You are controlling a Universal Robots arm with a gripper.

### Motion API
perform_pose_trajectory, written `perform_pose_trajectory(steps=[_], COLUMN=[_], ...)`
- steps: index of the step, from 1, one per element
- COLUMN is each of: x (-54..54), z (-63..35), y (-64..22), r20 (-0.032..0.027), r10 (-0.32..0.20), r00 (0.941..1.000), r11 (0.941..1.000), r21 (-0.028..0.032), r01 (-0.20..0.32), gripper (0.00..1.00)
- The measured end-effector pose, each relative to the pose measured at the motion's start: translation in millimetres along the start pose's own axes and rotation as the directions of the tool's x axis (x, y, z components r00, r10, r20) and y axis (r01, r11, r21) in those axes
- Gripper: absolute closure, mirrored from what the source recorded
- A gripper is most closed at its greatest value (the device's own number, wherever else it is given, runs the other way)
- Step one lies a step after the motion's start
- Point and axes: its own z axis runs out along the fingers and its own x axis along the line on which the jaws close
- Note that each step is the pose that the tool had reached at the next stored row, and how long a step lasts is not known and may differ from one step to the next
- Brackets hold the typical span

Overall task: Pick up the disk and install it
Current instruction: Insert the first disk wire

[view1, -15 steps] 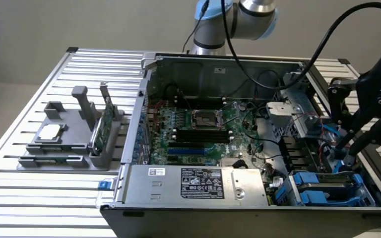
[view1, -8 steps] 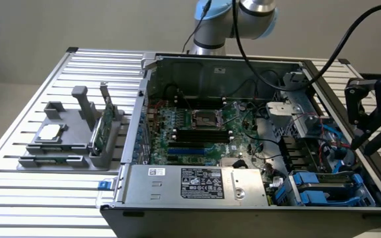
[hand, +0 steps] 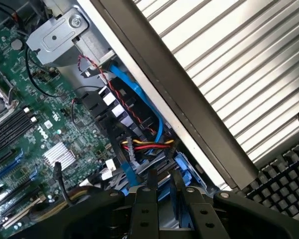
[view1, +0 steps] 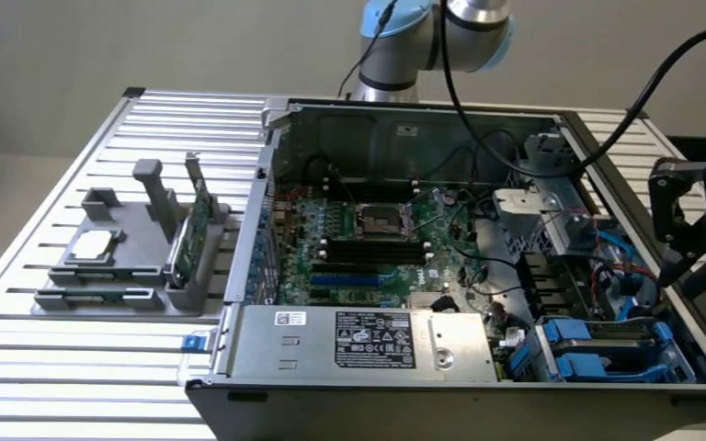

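The hand hovers over the corner of the open computer case, partly closed, its fingers a little apart. The disk lies straight below the hand, seated in the drive bay in its blue bracket. Its long axis seems to run along the case wall beside the hand.

Tight corner at four o'clock in the exterior view: the tool hangs over the drive bay, case wall just beside it, a blue SATA cable and red-yellow-black wires draped across. Power supply blocks six o'clock. Open air above the motherboard at centre. Bare desk at eight, below the grey fixture at nine.
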Motion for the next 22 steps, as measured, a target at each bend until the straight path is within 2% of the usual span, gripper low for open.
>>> perform_pose_trajectory(steps=[10,18,22], x=[-4.1,-4.9,-7.0], z=[17.8,32.3,35.9], y=[-6.2,-7.8,-7.2], r20=[0.0024,0.0044,0.0038], r10=[0.073,0.154,0.172], r00=[0.9973,0.9881,0.9851], r11=[0.9973,0.9881,0.9851], r21=[-0.0013,-0.003,-0.0044], r01=[-0.073,-0.154,-0.172], gripper=[0.75,0.75,0.75])
